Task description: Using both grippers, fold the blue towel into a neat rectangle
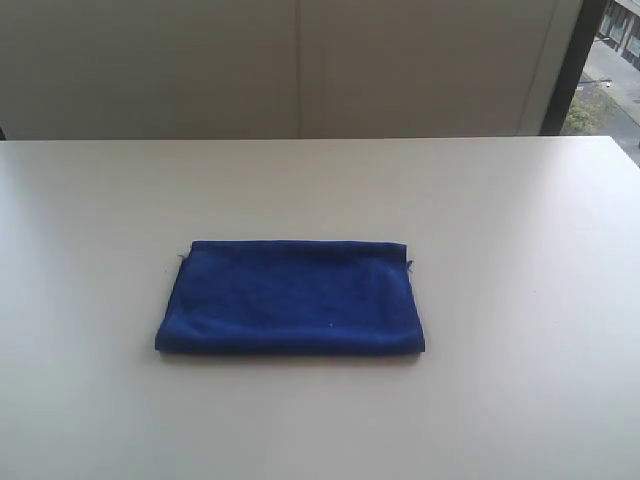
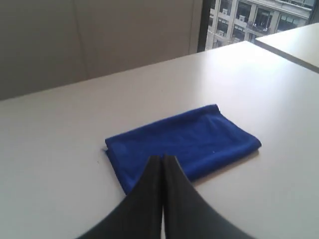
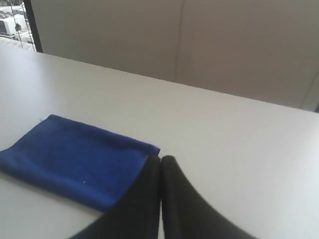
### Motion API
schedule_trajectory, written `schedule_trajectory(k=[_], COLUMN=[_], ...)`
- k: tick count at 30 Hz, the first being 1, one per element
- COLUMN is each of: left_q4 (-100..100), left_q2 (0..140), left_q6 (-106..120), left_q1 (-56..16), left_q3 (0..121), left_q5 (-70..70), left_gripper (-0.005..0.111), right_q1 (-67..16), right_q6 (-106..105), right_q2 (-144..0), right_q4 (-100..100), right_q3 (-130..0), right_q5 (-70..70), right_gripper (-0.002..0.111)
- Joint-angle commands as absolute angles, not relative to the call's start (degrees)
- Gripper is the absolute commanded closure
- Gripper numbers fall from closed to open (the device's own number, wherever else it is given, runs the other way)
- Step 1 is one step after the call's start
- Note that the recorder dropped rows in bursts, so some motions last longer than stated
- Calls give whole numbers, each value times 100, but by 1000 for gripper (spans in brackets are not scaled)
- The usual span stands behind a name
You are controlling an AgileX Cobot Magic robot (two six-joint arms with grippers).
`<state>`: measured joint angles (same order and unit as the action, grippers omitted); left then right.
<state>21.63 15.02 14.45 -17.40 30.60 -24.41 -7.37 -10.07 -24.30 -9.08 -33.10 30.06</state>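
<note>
The blue towel [image 1: 290, 298] lay folded as a flat rectangle on the worktop [image 1: 520, 220]. My left claw [image 2: 163, 162] and right claw [image 3: 160, 162] were clenched empty, clear of it.

Soft diffuse daylight, fairly dim; window [image 1: 610, 60] at 2 o'clock in exterior view brightest. Pale table [image 1: 320, 430], faint sheen. Thin shadow along blue towel [image 1: 290, 297] 6 o'clock edge. Close-up left gripper [image 2: 163, 159], right gripper [image 3: 160, 160] blurred in wrist views; mild grain

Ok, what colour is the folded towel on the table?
Deep royal blue, plain all over; the exterior view shows the towel best.
</note>
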Motion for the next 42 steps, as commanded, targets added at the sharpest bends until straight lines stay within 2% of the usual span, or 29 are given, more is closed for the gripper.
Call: schedule_trajectory(k=[1,7,16,22,42], left_q4=[2457,2615,2871,2871,2944], left_q2=[1104,1075,1075,1075,1075], left_q6=[1352,1352,1324,1324,1203], left_q1=[-1731,-1731,-1731,-1731,-1731], left_q3=[2304,1252,19,0,0], left_q5=[-2349,-1723,-671,-671,-720], left_gripper=[107,107,107,107,107], right_q1=[-687,-687,-687,-687,-687], right_q6=[-512,165,175,807,767], right_q2=[-2055,-2093,-2093,-2093,-2093], right_q4=[-896,-1046,-1091,-1437,-1437], right_q3=[-2467,-1361,-479,-280,-280], right_q5=[2729,1471,1092,939,954], right_gripper=[108,108,108,108,108])
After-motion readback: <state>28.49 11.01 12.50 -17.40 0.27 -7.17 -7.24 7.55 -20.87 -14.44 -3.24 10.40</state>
